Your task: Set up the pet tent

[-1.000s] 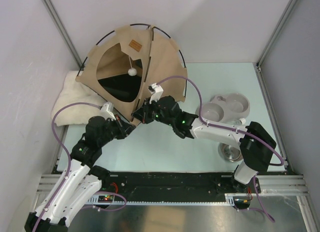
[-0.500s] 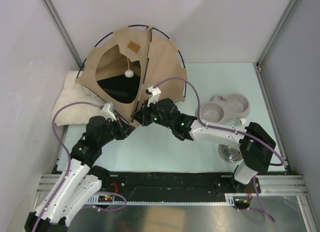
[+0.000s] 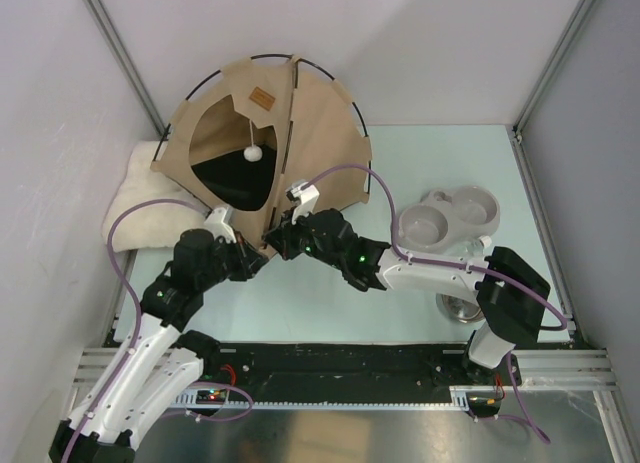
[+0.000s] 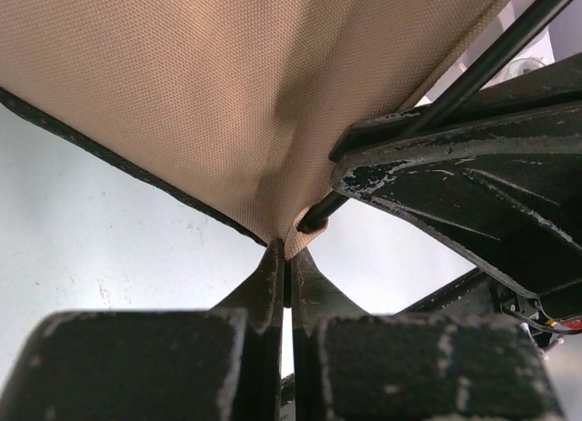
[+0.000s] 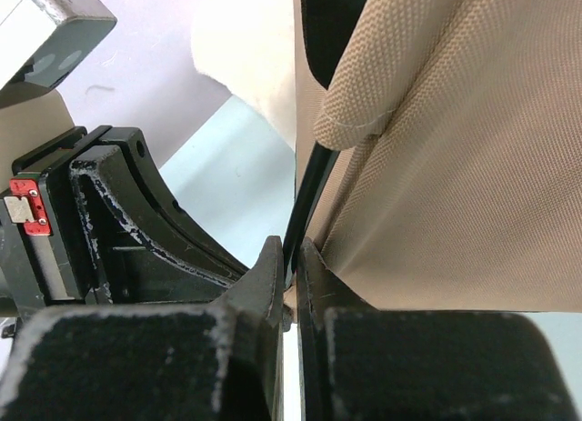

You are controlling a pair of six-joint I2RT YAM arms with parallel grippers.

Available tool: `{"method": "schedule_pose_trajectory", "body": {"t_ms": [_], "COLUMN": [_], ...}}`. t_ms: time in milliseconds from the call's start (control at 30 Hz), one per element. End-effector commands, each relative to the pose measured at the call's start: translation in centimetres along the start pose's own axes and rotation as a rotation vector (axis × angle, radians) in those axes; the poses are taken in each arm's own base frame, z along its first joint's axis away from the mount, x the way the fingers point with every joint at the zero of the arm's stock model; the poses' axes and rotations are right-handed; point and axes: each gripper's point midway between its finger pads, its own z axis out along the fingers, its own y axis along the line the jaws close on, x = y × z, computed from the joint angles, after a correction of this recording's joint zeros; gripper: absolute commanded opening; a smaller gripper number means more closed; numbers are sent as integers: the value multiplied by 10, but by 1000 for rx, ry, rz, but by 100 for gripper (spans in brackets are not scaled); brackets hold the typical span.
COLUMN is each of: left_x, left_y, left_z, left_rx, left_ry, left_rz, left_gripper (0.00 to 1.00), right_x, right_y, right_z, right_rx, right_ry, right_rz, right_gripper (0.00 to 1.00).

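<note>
Clamping the near corner of the pet tent (image 4: 227, 103), the left gripper (image 4: 284, 257) has its fingers pressed together on the fabric. The right gripper (image 5: 291, 253) pinches the pole (image 5: 307, 189) beside it. The tent, at far left, has leaned left toward the cushion (image 3: 135, 213) since a second ago and the pompom (image 3: 254, 153) hangs nearer. Judgement: the pole end is being seated. Both forearms converge low at that corner.

On my feed, the pet tent (image 3: 320, 133) shows tan woven fabric edged in black, with thin dark poles (image 4: 491, 62), a brown label (image 3: 262, 96) and a white pompom (image 3: 253, 153); the cushion (image 3: 135, 203) is cream-white, the double bowl (image 3: 450, 211) grey, the cables (image 3: 350, 167) purple, the table (image 3: 320, 303) pale mint, the left gripper (image 4: 285, 266) and right gripper (image 5: 289, 266) scuffed black
</note>
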Motion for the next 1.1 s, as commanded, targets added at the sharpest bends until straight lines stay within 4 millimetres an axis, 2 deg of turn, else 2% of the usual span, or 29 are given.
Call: {"method": "schedule_pose_trajectory", "body": {"t_ms": [0,167,333,467,533,667,833,1000,1067], "left_x": [-12,-13,-24,-30,-31,-34,-44,-50,-57], "left_y": [-21,-30,-38,-44,-46,-48,-50,-55,-53], "left_z": [-11,-12,-14,-15,-16,-21,-37,-55,-63], "left_rx": [83,121,134,151,161,171,152,151,129], "left_ry": [-7,15,-2,0,0,-12,-62,-105,-148], "left_rz": [60,64,68,88,102,125,142,137,139], "left_gripper": [0,0,0,3,9,27,47,53,56], "right_x": [-33,-31,-11,6,11,13,19,29,31], "right_y": [-30,-18,-3,-1,0,2,0,-15,-28], "right_z": [-2,3,-1,-8,-11,-16,-22,-27,-31], "right_rx": [126,66,-8,-7,-5,-14,-18,-27,-36], "right_ry": [-109,-77,12,85,104,126,163,200,218], "right_rz": [-50,-50,-55,-78,-82,-87,-118,-145,-179], "right_gripper": [0,0,0,0,0,0,0,0,0]}}
